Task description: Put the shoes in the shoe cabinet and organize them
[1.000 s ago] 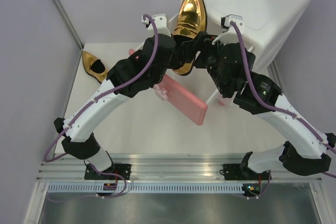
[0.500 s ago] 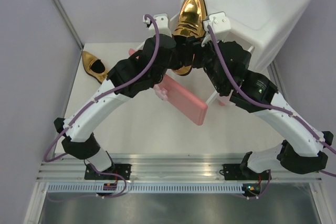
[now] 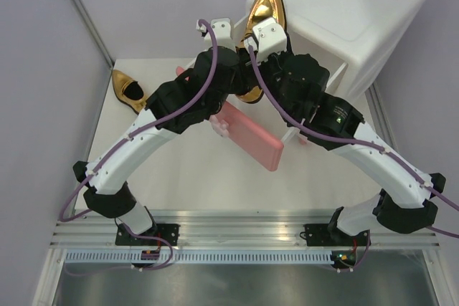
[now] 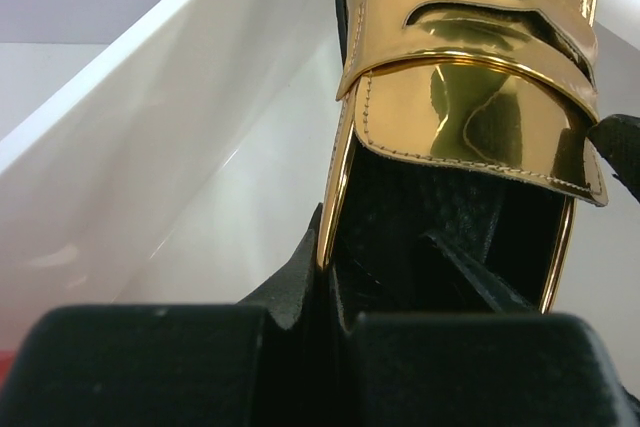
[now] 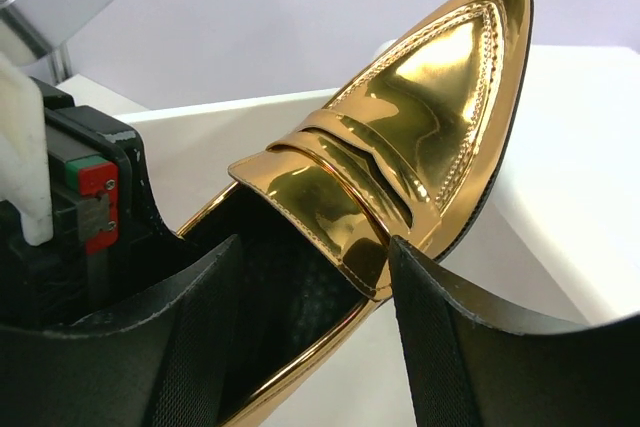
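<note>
Held shoe: gold shoe, mirror-bright, pointed toe, stitched strap across the top, dark textured lining. It is lifted off the table, toe up, against the cabinet's front left corner.
Cabinet: white cabinet, smooth plastic, rounded corners.
Left pincer: left gripper, black, pinching the gold shoe's side rim, with one finger on the lining inside.
Right pincer: right gripper, spread, a black finger on either side of the shoe's side rim by the strap. I cannot tell if they touch it.
Drawer: pink drawer front, a flat rounded slab with a pink knob, slanting in front of the cabinet under both arms.
Second shoe: other gold shoe, lying on the table well left of the cabinet, dark inside up.
In the way: from above, the right wrist hides the held shoe's lower half.
</note>
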Available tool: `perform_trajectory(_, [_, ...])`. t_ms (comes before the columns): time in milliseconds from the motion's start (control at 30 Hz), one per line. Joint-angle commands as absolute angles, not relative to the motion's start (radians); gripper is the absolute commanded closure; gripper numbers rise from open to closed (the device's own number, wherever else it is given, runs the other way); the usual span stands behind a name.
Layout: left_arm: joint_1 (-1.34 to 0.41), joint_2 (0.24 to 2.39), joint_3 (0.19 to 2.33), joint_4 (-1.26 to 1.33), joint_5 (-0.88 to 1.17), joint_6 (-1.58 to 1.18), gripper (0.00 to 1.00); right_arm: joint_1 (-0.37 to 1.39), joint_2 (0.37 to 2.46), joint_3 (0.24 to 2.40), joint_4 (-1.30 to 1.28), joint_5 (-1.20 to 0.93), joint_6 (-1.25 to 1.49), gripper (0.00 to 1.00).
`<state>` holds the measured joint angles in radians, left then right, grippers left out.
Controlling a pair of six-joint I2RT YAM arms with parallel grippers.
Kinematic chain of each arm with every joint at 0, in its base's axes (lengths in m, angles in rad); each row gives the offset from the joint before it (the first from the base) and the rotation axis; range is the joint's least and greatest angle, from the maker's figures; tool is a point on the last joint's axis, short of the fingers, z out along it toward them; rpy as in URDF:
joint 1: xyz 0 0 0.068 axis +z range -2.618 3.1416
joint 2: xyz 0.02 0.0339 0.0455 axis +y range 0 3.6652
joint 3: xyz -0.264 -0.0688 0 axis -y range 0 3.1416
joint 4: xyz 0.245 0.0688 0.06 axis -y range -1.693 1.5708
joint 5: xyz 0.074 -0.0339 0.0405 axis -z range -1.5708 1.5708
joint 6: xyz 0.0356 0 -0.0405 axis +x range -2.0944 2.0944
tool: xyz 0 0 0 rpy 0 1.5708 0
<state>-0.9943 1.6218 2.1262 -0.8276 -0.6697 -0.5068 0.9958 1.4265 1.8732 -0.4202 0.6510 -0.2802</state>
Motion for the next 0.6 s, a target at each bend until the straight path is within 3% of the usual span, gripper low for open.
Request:
perform_trajectory(0, [-0.994,1.552,2.146,-0.677,-0.664,-0.494,0.98,0.986,1.427,1.864,-0.348,0.669,-0.394,0.35])
perform_trajectory(100, [-0.994,1.545,2.143,-0.673,-0.663,-0.492,0.98,0.971,1.428,1.858,-0.341,0.673,-0.417,0.38])
perform_trajectory(400, [-0.994,1.528,2.135,-0.672,-0.629,-0.491,0.98,0.920,1.414,1.819,-0.287,0.606,-0.455,0.61])
perform_trajectory(433, [-0.994,1.526,2.134,-0.670,-0.624,-0.489,0.98,0.919,1.416,1.818,-0.281,0.598,-0.462,0.67])
perform_trajectory(567, [-0.993,1.519,2.129,-0.670,-0.597,-0.488,0.98,0.908,1.414,1.807,-0.267,0.546,-0.471,0.73])
